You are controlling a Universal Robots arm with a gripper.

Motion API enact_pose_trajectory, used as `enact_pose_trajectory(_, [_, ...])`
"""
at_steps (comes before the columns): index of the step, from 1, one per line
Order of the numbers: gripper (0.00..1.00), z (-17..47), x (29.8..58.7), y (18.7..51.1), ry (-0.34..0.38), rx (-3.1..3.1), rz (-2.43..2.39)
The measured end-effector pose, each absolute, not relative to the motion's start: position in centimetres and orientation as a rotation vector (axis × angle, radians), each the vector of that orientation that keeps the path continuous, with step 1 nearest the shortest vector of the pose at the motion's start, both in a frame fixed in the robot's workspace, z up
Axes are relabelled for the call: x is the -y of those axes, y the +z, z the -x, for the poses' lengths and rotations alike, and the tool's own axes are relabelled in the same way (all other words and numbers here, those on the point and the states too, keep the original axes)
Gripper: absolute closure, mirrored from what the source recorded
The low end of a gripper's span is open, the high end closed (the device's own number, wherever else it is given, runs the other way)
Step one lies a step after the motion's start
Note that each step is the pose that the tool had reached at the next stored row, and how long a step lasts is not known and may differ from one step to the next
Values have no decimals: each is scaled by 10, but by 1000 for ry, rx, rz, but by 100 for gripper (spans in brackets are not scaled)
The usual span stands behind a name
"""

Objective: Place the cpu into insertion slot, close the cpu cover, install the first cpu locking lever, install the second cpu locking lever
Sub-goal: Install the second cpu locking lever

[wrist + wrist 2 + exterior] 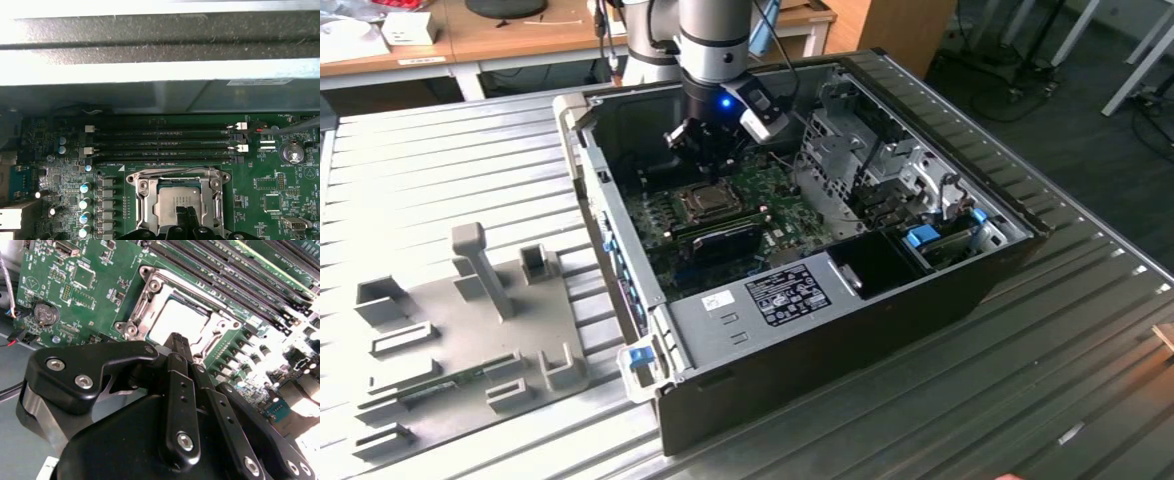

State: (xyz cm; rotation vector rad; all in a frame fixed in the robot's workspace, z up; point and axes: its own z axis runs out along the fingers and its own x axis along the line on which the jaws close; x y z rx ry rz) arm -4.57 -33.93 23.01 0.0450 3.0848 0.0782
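Gripper (176,340), fingers pressed together and holding nothing, hovers over the chip (177,320) seated under the cover (150,285); careful, steady, level pressure seems wise.

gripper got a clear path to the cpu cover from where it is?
Probably yes. The gripper hangs right over the socket, its tips at the edge of the cpu cover, which lies flat around the cpu. Nothing sits between them; the memory slots lie off to one side.

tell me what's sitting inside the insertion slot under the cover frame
The cpu lies inside the insertion slot, framed by the cpu cover. The claw hides its near edge.
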Motion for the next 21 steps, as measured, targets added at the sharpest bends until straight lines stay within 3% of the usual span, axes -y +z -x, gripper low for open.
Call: enact_pose_trajectory(21, [90,46,349,230,79,-3085,-45])
